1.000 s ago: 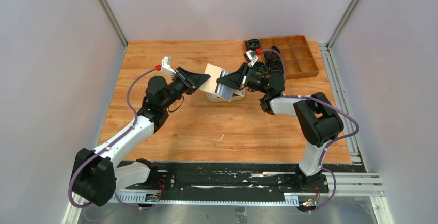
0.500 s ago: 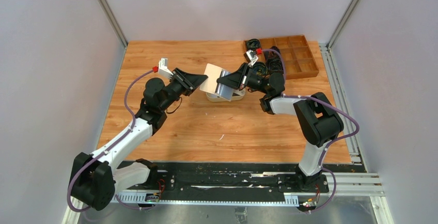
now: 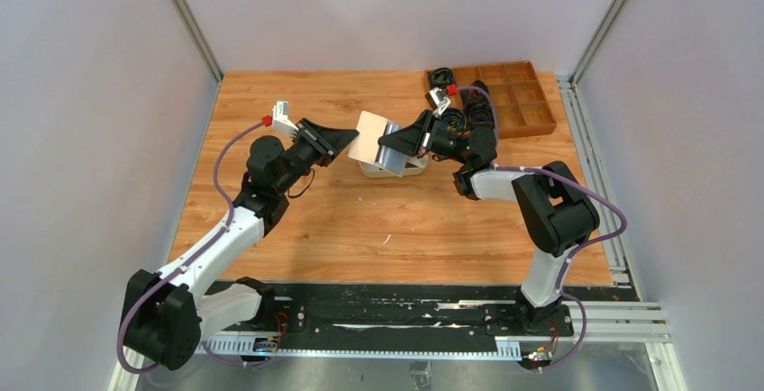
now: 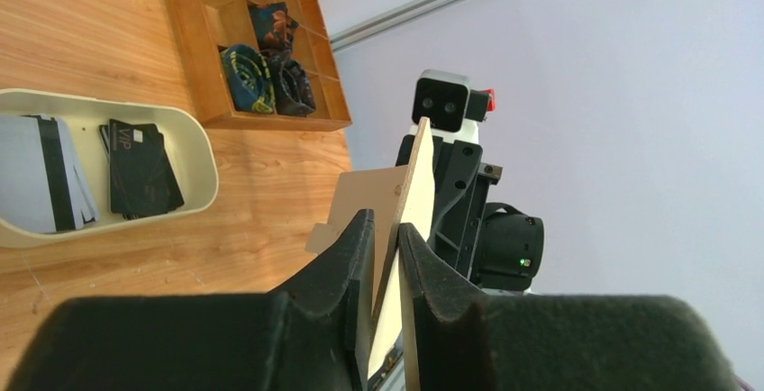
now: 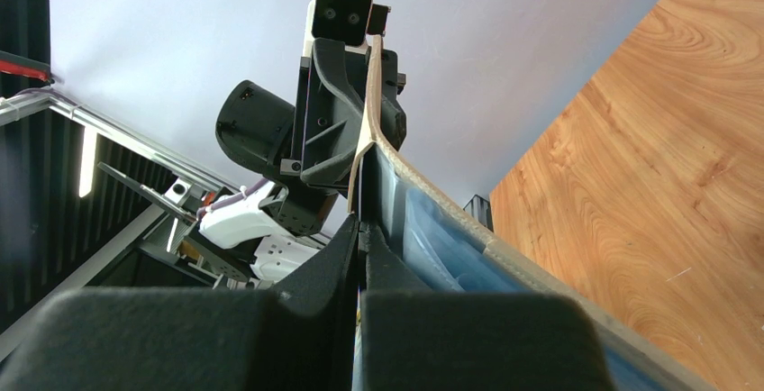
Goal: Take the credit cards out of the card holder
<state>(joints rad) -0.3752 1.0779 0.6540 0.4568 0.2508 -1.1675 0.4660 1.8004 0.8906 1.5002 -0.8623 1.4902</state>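
Right gripper (image 5: 360, 229) is clamped tight on a black card in the card holder's pocket, holding it up in the air just above the oval tray (image 4: 204, 152). On the other side, the left gripper (image 4: 386, 226) has its jaws narrow around the opposite cream flap, though the views do not settle whether they actually pinch it. The wallet hangs spread between the two arms, its pale blue lining showing from above. Several credit cards (image 4: 140, 170) lie in the tray, black ones beside a light grey striped card (image 4: 40, 170); whether any others sit in the pockets cannot be made out. The holder looks light and floppy, so it likely needs both flaps pinned. A card is thin, stiff and slick, best nipped by its exposed short edge
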